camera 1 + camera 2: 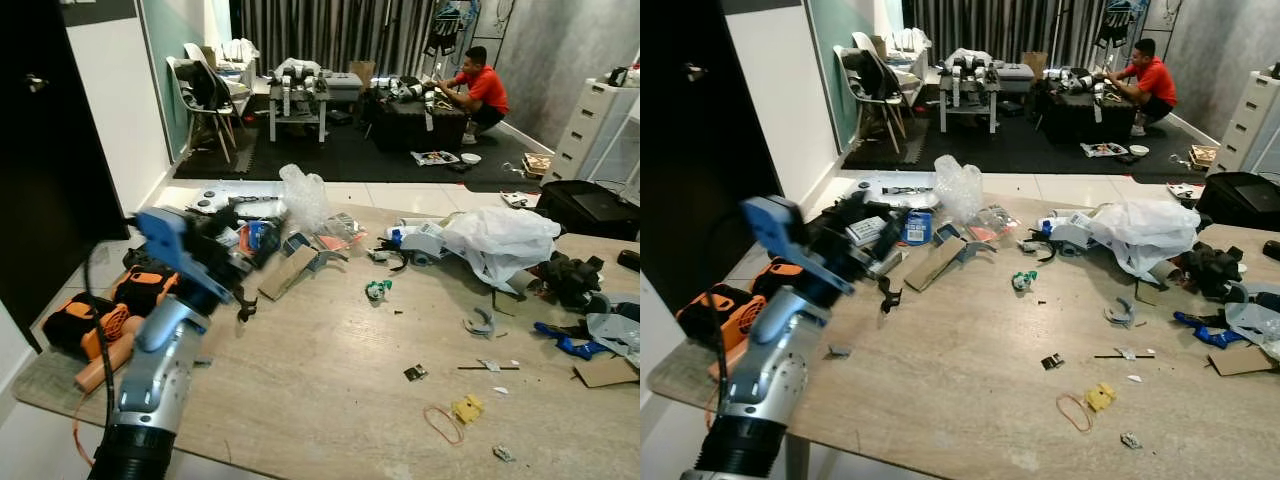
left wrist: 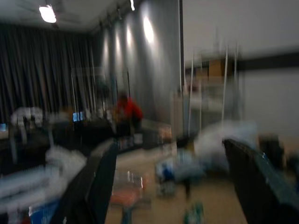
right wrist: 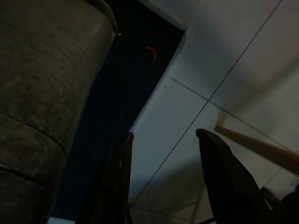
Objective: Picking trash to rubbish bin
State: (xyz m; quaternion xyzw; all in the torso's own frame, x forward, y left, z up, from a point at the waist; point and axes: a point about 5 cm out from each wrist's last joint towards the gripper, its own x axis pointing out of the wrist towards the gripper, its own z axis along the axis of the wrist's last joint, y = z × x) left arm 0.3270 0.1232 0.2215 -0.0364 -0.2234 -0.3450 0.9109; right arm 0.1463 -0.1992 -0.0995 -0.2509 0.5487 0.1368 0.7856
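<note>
Loads of trash is scattered over the wooden table (image 1: 330,390), and I'll use the white plastic bag (image 1: 503,240) at its far right as the landmark. Well to the bag's near side lie a yellow scrap (image 1: 467,408) and a red rubber band (image 1: 440,424) just beside it, with a tiny dark bit (image 1: 415,373) a little further from the table's near edge. A small green-and-white crumpled piece (image 1: 376,290) sits left of the bag, toward the middle of the table. Further left of the bag are a strip of cardboard (image 1: 287,272), a clear crinkled bag (image 1: 304,196) and a blue tin (image 1: 917,227) in a heap of clutter. The left gripper (image 1: 238,270) is raised over the table's left end, far from the bag, fingers spread wide apart with nothing between them; its wrist view is blurry. The right gripper (image 3: 163,177) hangs low over pale floor tiles, fingers parted and holding nothing. An orange and black tool (image 1: 85,315) lies at the table's left corner. Way beyond the bag, a person in a red shirt (image 1: 482,88) sits on the dark floor mat.
</note>
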